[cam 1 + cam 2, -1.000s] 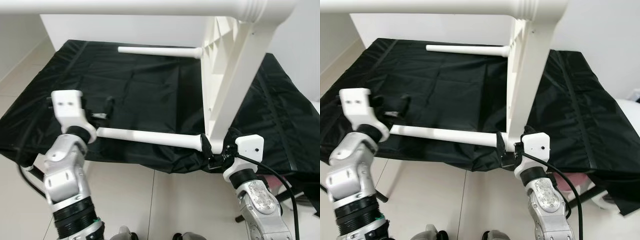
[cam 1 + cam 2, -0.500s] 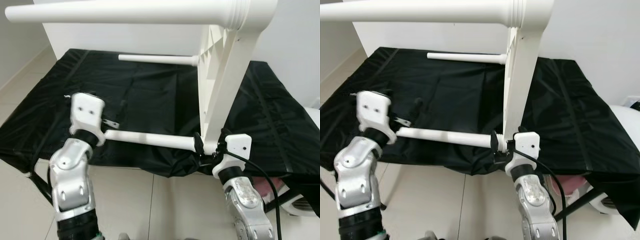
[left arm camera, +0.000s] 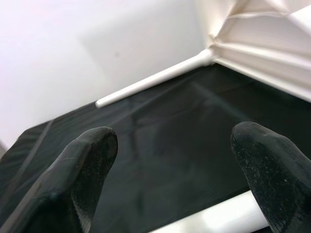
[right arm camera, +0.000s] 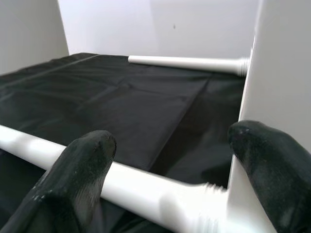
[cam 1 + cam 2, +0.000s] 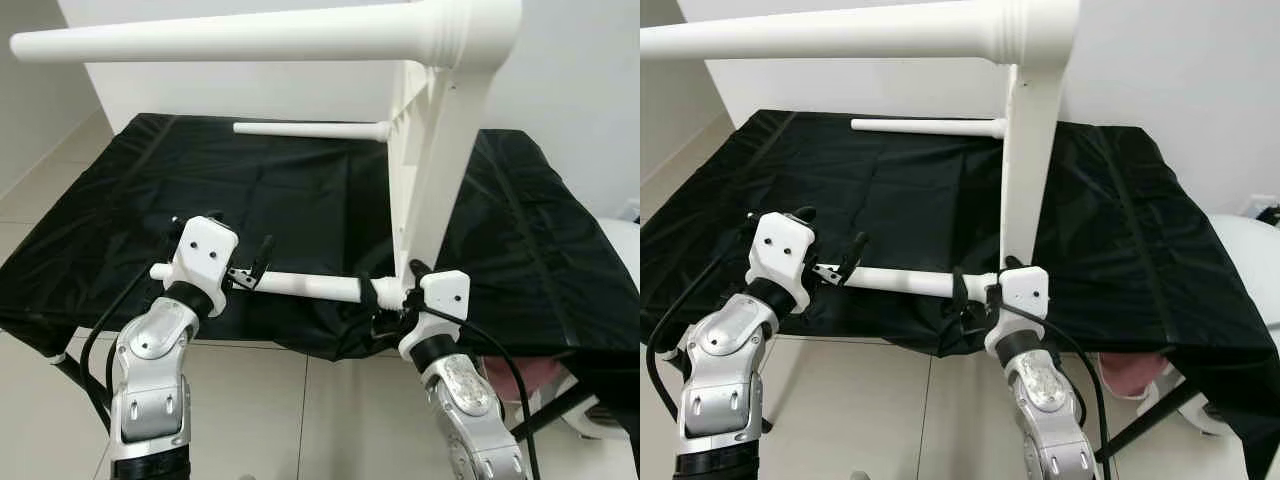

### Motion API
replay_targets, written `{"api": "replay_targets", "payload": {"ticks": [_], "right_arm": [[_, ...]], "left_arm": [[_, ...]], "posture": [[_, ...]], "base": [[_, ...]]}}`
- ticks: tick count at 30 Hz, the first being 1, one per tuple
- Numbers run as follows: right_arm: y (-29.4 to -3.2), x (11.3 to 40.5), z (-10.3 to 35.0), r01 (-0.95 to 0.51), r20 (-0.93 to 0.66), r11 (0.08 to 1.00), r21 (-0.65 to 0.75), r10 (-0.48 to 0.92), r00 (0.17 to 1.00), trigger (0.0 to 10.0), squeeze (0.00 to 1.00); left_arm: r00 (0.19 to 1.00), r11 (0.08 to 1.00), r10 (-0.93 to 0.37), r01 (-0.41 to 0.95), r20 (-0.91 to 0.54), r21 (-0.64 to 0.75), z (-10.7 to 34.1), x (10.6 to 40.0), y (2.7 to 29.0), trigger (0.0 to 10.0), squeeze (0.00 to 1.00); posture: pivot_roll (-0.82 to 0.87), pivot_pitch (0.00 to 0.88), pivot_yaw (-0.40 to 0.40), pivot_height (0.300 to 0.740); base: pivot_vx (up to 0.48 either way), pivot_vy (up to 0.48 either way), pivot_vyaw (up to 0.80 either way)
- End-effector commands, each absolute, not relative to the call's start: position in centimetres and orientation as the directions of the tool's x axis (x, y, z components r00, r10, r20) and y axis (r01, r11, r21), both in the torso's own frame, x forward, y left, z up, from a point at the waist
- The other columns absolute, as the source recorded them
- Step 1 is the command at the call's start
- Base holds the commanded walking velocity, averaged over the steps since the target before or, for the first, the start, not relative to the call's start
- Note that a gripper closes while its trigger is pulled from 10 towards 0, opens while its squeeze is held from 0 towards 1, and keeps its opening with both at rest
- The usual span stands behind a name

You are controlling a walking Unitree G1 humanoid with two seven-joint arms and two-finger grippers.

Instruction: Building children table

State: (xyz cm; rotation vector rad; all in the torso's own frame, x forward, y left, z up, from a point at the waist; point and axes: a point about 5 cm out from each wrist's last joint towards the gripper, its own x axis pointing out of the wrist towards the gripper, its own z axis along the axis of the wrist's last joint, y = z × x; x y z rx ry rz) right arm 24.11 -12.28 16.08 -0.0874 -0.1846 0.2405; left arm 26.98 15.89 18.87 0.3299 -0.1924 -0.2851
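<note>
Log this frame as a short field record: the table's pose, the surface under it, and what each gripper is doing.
table: white children's table tipped on its side, legs pointing to the robot's left
surface: black cloth
near leg: lower leg at the cloth's front edge
left gripper: left gripper open, fingers above the lower leg near its free end
right gripper: right gripper open, fingers straddling the joint where that leg meets the tabletop

No readable text, label, brand, number or sign anywhere (white table parts, black cloth and both wrist housings checked; all plain surfaces, nothing printed or moulded that can be made out).
</note>
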Motion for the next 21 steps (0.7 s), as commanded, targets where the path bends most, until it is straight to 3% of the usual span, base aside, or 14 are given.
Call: {"api": "replay_targets", "payload": {"ticks": [1, 11, 21], "right_arm": [[-12.8, 24.6, 17.5, -0.22, 0.22, 0.967, -0.128, 0.244, 0.944, 10.0, 0.0], [-11.4, 25.1, 18.5, -0.28, 0.249, 0.952, -0.123, 0.303, 0.92, 10.0, 0.0], [-13.0, 26.9, 18.6, -0.267, 0.241, 0.948, -0.174, 0.304, 0.922, 10.0, 0.0]], "left_arm": [[0.974, 0.944, -0.097, 0.025, 0.204, 0.33, 19.2, 27.5, 18.0, 10.0, 0.0], [0.963, 0.945, -0.065, -0.026, 0.262, 0.327, 19.7, 27.1, 16.5, 10.0, 0.0], [0.979, 0.943, -0.108, 0.046, 0.172, 0.33, 17.6, 26.5, 17.0, 10.0, 0.0]], "posture": [[-0.03, 0.034, 0.0, 0.74], [-0.01, 0.038, -0.05, 0.74], [0.0, 0.041, -0.051, 0.74]], "base": [[0.0, 0.0, 0.0], [0.0, 0.0, 0.0], [0.0, 0.0, 0.0]]}}
